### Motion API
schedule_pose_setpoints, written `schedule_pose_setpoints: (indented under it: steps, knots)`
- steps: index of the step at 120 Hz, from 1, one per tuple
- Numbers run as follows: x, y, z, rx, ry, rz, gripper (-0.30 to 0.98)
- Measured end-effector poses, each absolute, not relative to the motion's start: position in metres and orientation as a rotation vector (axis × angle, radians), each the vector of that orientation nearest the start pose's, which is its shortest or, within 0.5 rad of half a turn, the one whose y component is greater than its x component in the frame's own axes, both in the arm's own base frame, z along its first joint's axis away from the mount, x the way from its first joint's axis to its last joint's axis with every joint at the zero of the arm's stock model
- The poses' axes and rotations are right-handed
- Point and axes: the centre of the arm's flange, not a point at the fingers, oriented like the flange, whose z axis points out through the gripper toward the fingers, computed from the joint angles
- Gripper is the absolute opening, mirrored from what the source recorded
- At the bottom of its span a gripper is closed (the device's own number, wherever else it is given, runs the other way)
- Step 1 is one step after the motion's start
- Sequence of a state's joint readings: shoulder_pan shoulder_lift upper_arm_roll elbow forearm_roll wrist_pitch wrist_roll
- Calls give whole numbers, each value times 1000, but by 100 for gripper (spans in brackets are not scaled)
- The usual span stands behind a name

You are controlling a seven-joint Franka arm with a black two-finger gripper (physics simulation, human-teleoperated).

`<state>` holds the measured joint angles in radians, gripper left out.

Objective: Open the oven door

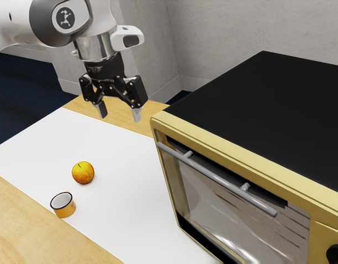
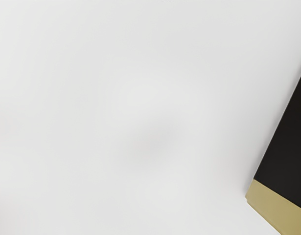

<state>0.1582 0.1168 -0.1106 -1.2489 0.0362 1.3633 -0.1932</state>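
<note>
My gripper (image 1: 120, 114) hangs open in the air above the white table surface, beyond the oven's near left corner in the exterior view, with nothing between its fingers. The oven (image 1: 251, 104) has a black top and a yellow frame. Its glass door (image 1: 212, 206) is closed, and a grey bar handle (image 1: 218, 179) runs along the door's upper part, apart from my gripper. In the wrist view a corner of the oven (image 2: 282, 205) shows its black top and yellow front edge.
A yellow-red apple (image 1: 83, 172) and a small orange cup (image 1: 63, 205) with a dark rim stand on the white tabletop (image 1: 119, 187), to the exterior view's left of the oven. A dark knob (image 1: 336, 254) is on the oven's front. Grey walls rise behind.
</note>
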Motion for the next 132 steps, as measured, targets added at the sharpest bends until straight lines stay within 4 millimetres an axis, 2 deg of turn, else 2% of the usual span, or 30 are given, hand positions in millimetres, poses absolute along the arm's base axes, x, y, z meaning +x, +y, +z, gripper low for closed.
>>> schedule_pose_setpoints:
  steps: [10, 13, 14, 16, 18, 20, 21, 23, 26, 29, 32, 34, 36, 40, 44, 48, 53, 58, 66, 76, 94, 98, 111, 122, 132]
  knots:
    - [566, 37, 688, -3098, -378, -2, 69]
    - [561, 37, 702, -3099, -377, -46, 69]
    - [555, 37, 715, -3099, -377, -88, 69]
    - [532, 36, 763, -3093, -370, -241, 69]
    - [493, 33, 822, -3077, -346, -429, 69]
    - [437, 28, 879, -3050, -312, -615, 69]
    - [411, 22, 900, -3034, -285, -688, 69]
    - [368, -11, 928, -3016, -153, -790, 69]
    - [308, -93, 952, -2990, 179, -882, 69]
    - [250, -173, 958, -2934, 527, -927, 69]
    - [198, -235, 955, -2853, 821, -941, 69]
    - [168, -267, 950, -2794, 989, -937, 69]
    - [143, -291, 944, -2739, 1127, -926, 69]
    - [120, -324, 925, -2653, 1324, -862, 69]
    - [121, -348, 898, -2592, 1462, -758, 69]
    - [123, -358, 875, -2540, 1568, -677, 69]
    - [97, -334, 850, -2476, 1679, -644, 69]
    - [100, -308, 835, -2451, 1779, -611, 69]
    - [114, -295, 822, -2380, 1907, -564, 69]
    - [121, -303, 808, -2248, 2047, -530, 69]
    - [130, -311, 796, -2051, 2212, -511, 69]
    - [140, -315, 786, -2024, 2245, -482, 69]
    - [189, -335, 751, -1958, 2344, -394, 69]
    - [218, -347, 743, -1867, 2396, -422, 69]
    - [235, -343, 746, -1794, 2415, -471, 69]
